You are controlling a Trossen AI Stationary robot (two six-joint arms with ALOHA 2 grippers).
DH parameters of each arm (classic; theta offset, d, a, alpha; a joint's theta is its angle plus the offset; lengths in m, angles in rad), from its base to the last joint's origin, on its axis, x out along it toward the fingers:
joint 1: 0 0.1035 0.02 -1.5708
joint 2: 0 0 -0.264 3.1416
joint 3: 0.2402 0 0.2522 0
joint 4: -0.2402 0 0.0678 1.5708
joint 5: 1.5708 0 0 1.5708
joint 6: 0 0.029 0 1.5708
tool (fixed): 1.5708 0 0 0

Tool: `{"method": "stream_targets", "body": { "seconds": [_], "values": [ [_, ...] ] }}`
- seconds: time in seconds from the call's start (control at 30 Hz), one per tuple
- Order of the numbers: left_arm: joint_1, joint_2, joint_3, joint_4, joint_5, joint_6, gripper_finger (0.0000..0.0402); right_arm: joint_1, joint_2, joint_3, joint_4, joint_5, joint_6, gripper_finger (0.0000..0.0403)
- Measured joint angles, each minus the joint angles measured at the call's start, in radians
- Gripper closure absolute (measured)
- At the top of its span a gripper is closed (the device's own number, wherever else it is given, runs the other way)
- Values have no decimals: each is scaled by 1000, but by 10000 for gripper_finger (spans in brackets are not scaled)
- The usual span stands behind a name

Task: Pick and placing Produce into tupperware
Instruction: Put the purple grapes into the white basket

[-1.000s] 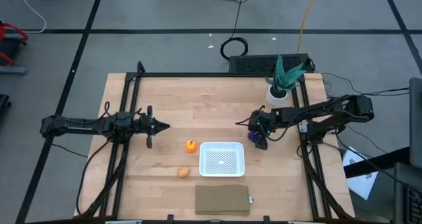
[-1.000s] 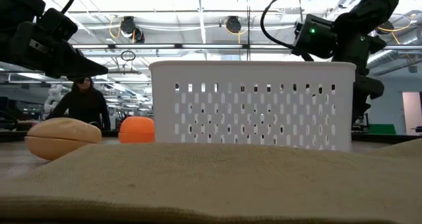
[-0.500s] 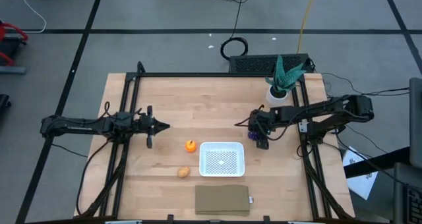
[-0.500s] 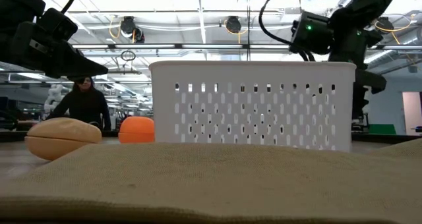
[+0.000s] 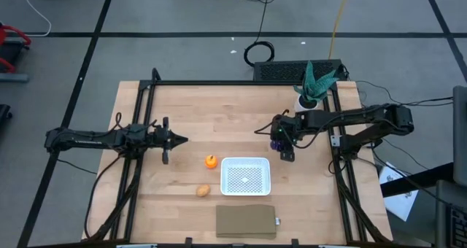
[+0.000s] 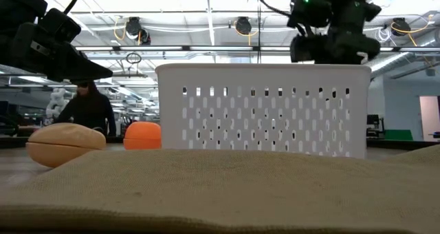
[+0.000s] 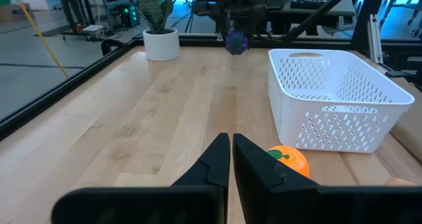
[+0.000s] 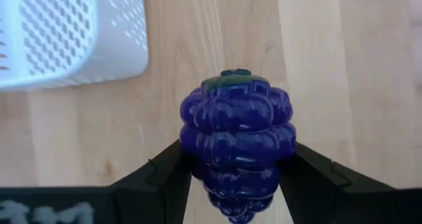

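Observation:
The dark purple lumpy produce piece (image 8: pixel 237 141) sits between the fingers of my right gripper (image 8: pixel 237 184), just right of the white tupperware (image 5: pixel 246 176). In the high view, this gripper (image 5: pixel 282 144) hovers over the wood with the purple piece (image 5: pixel 275 140). The round orange piece (image 5: pixel 211 161) and the tan oval piece (image 5: pixel 202 191) rest on the table left of the tupperware. My left gripper (image 5: pixel 179 139) waits shut at the table's left, touching nothing. My right gripper pinches the purple piece between its two fingers, one on each of its lumpy sides (image 8: pixel 188 151), at its lower half. The fingers (image 8: pixel 310 174) come from above, slanting down. The piece is lifted clear of the table, its green top pointing away from the gripper.
A flat brown rectangle (image 5: pixel 246 221) lies near the front edge, below the tupperware. A potted green plant (image 5: pixel 312 87) stands at the far right corner, behind my right arm. The round orange piece lies between my left gripper and the tupperware.
My right gripper has risen with the purple piece, lifting it clear of the table, and has drifted slightly toward the far edge. The left arm has kept still.

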Motion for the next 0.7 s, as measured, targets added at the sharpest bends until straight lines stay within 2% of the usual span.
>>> {"method": "stream_targets", "body": {
  "seconds": [0.7],
  "values": [
    [0,0,0,1,0,1,378,28,0,280,-242,0,24,217]
  ]
}}
